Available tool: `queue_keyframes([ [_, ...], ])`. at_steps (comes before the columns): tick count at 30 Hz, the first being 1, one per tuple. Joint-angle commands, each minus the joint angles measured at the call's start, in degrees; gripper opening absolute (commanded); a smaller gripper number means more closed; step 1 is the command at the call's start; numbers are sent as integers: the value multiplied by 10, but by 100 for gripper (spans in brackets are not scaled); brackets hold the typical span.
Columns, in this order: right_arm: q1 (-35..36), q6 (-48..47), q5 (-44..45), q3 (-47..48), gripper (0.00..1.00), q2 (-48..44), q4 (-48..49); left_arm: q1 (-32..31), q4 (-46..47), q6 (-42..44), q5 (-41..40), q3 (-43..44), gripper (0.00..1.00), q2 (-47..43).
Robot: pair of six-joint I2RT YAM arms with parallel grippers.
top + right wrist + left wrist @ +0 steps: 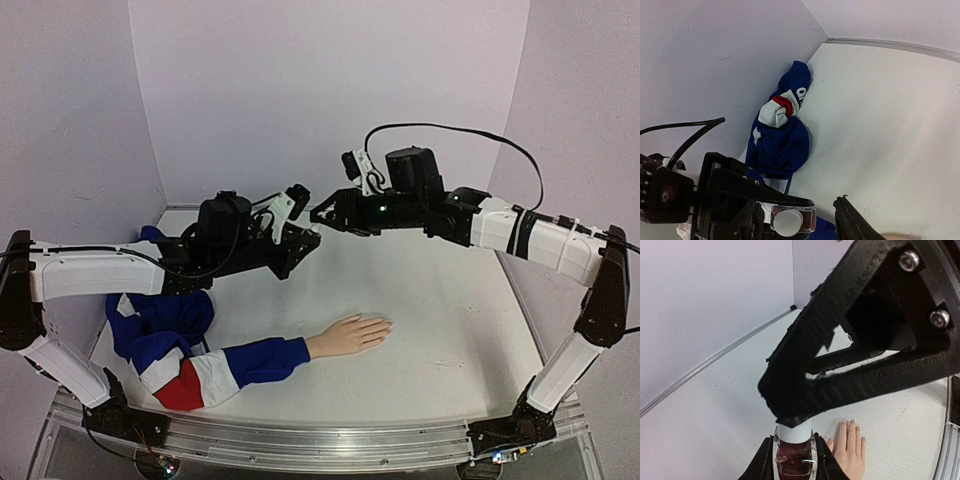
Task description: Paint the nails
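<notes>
The peach mannequin hand [350,334] lies palm down mid-table, its blue, white and red sleeve [230,366] trailing left. Its pale nails [852,423] show in the left wrist view; they are too small to make out in the top view. My left gripper [303,240] is shut on a small dark polish bottle [793,462] with a white cap [794,432], held above the table behind the hand. My right gripper [322,214] is open, its fingers [852,222] standing either side of the cap [788,223] without closing on it. One right finger [840,365] overhangs the cap.
The rest of the blue garment [781,131] is bunched against the left wall near the back corner. Pale walls enclose the table on the left, back and right. A metal rail [320,440] runs along the near edge.
</notes>
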Motion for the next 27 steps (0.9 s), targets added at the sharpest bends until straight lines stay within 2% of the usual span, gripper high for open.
queue_keyframes([
  [1, 3, 22, -21, 33, 43, 12, 17, -6, 29, 7, -19, 33, 0, 3],
  [9, 3, 28, -52, 17, 17, 12, 36, -6, 28, 3, -15, 36, 0, 1],
  [14, 2, -38, -119, 14, 0, 8, 45, 2, 27, -1, 91, 31, 0, -17],
  [15, -1, -63, -151, 13, 0, 6, 44, 12, 27, -10, 139, 28, 0, -24],
  [17, -7, -125, -254, 11, 0, 0, 44, 48, 28, -46, 299, 30, 0, -35],
  [20, -9, -228, -443, 0, 0, -19, 31, 104, 28, -108, 609, 65, 0, -23],
  [22, -11, -250, -481, -1, 0, -30, 20, 117, 28, -155, 769, 95, 0, -5],
  [23, -12, -251, -499, 4, 0, -28, 17, 120, 28, -173, 818, 105, 0, 1],
  [24, -12, -248, -510, 11, 0, -25, 12, 123, 28, -184, 826, 108, 0, 3],
  [27, -12, -246, -497, 13, 0, -23, 8, 128, 29, -168, 782, 88, 0, -8],
])
